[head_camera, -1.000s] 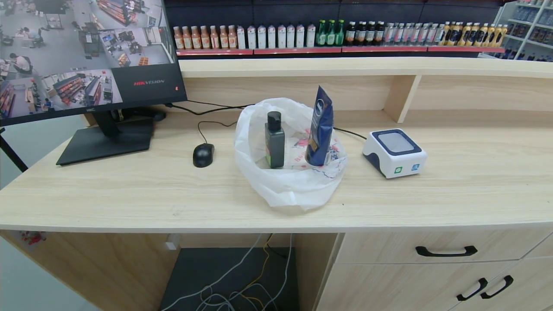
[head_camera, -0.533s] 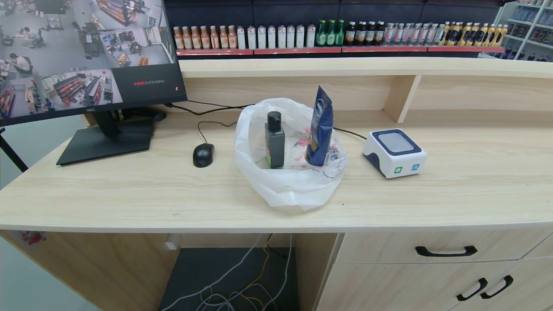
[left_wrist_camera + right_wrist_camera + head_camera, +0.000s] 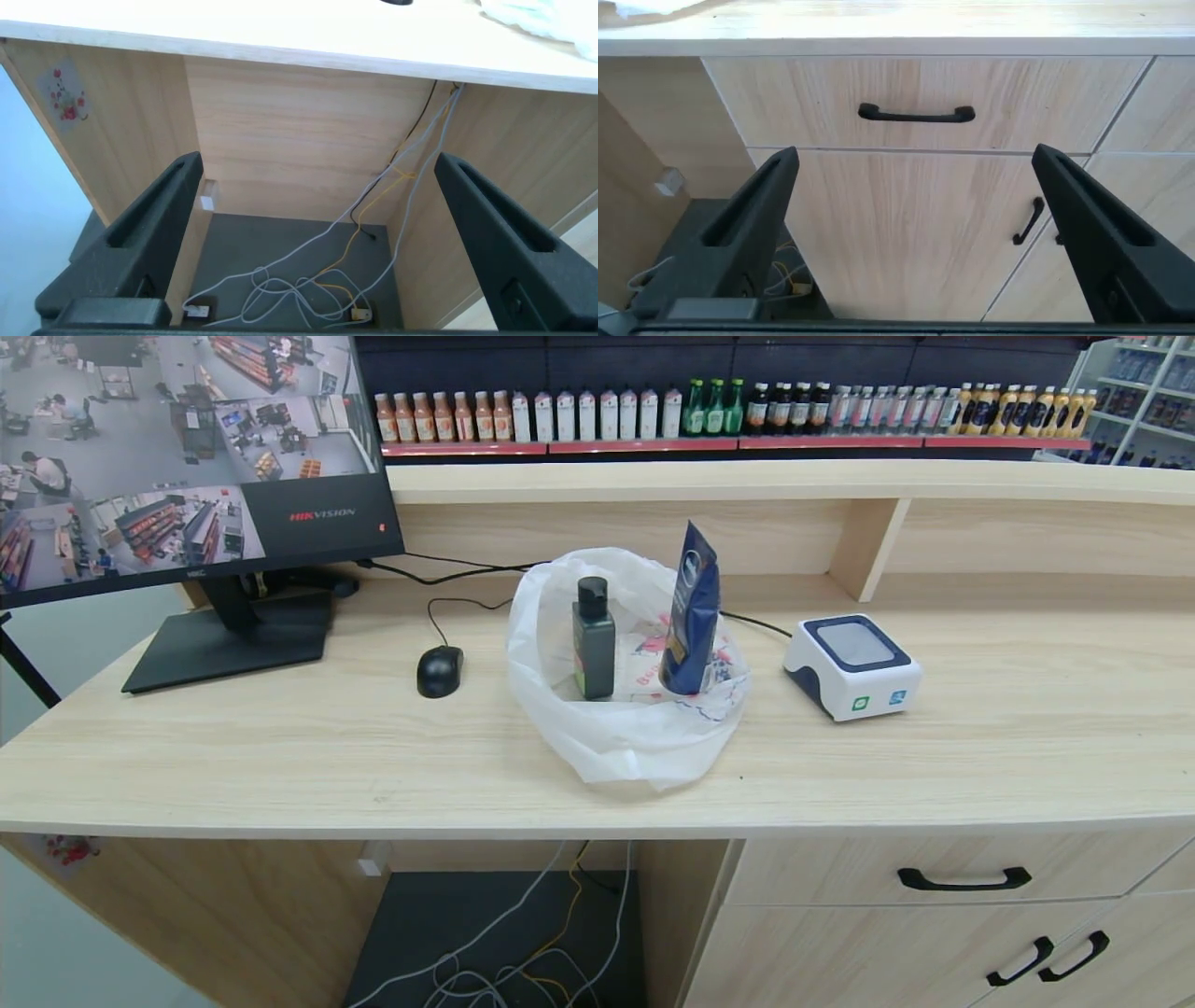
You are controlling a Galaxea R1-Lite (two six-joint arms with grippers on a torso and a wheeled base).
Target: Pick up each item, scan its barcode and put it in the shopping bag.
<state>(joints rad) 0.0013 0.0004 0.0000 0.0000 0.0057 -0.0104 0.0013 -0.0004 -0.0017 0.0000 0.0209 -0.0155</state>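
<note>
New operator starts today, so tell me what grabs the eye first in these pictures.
A white shopping bag sits open in the middle of the counter, with a dark bottle and a blue pouch standing upright inside it. Just to its right on the counter sits a white scanner. A big monitor showing camera feeds stands at the far left.
</note>
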